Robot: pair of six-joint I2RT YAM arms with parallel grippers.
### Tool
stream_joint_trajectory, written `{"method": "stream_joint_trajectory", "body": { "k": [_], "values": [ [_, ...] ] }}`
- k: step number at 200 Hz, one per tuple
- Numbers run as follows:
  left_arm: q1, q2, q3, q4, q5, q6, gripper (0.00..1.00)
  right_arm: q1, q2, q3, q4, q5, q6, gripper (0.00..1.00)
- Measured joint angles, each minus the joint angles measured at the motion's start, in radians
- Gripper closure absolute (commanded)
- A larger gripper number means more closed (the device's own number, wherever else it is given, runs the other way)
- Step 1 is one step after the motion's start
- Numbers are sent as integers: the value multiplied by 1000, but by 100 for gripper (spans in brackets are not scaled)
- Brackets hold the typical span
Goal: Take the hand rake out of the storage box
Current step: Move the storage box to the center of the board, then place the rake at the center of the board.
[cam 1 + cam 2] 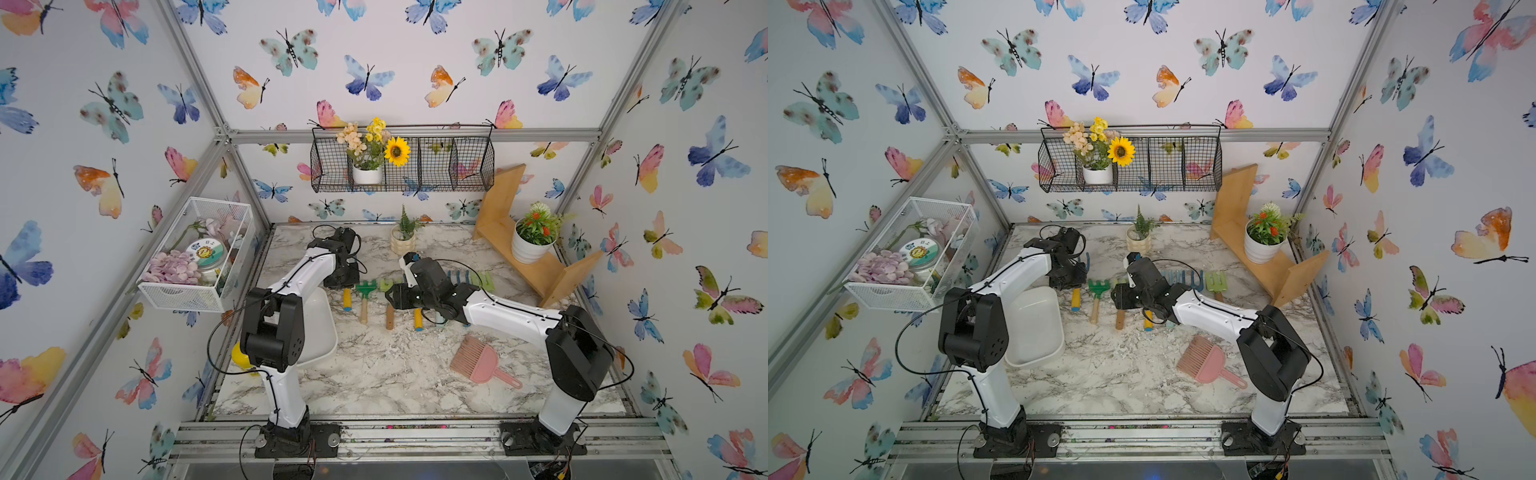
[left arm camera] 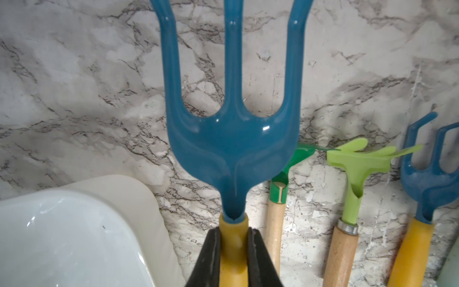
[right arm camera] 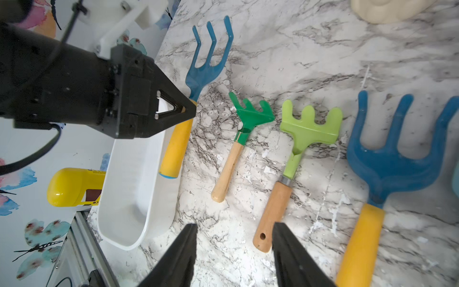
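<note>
Gripping the hand rake [image 2: 232, 139] by its yellow handle in my tight-shut left claw [image 2: 233, 239], I judge it clear of the storage box [image 1: 1034, 332], just right of it in both top views, tines up-frame; right claw [image 3: 233, 251] half-open, empty, farther off.

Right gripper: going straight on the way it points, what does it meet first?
Likely the wooden handle of the light-green hand rake, whose end lies between the open jaws of the right gripper in the right wrist view; otherwise the marble tabletop beside it. Depth is unclear.

Lab test cell: aluminium frame [image 1: 540, 135], wallpaper [image 1: 415, 62]
</note>
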Motion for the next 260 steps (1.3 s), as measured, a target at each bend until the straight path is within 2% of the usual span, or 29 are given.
{"method": "stream_joint_trajectory", "body": {
  "k": [86, 207, 260],
  "values": [
    [3, 0, -175, 68, -51, 40, 90, -2, -23, -37, -3, 2, -9, 45],
    [3, 1, -198, 85, -81, 50, 90, -3, -23, -54, -2, 2, -8, 45],
    [3, 21, -198, 85, -81, 54, 86, -4, -23, -54, -2, 1, -8, 45]
  ]
}}
